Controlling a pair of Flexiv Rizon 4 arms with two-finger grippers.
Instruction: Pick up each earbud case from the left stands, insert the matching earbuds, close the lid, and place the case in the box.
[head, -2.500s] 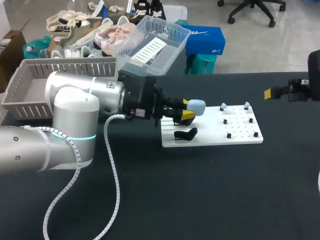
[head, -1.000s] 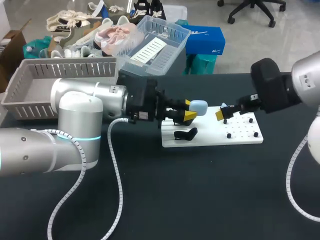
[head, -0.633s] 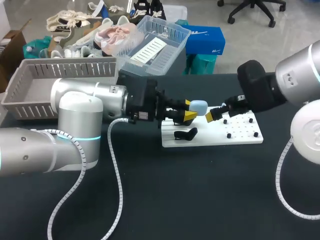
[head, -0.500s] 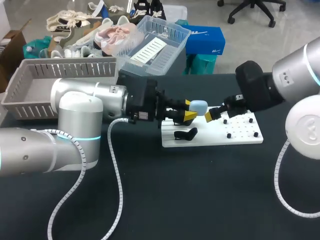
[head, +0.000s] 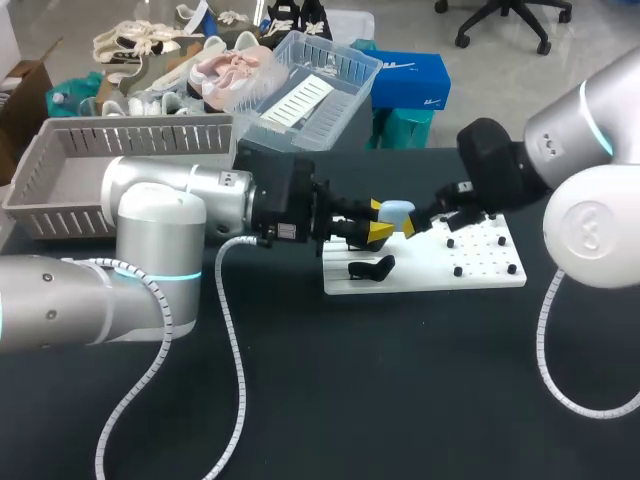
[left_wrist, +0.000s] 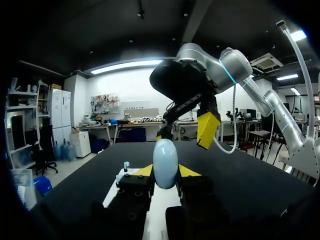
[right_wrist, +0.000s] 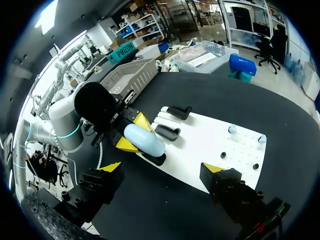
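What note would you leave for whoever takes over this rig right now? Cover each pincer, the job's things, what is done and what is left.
Left pincer: shut on the pale blue case, held above the white board.
Right pincer: open, empty, close to the case.
Two earbuds sit on pegs on the board.
Done: case picked up. Left: insert earbuds, close lid, box it.

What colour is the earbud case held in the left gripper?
Pale blue. The earbud case shows best in the left wrist view, between the left gripper's fingers.
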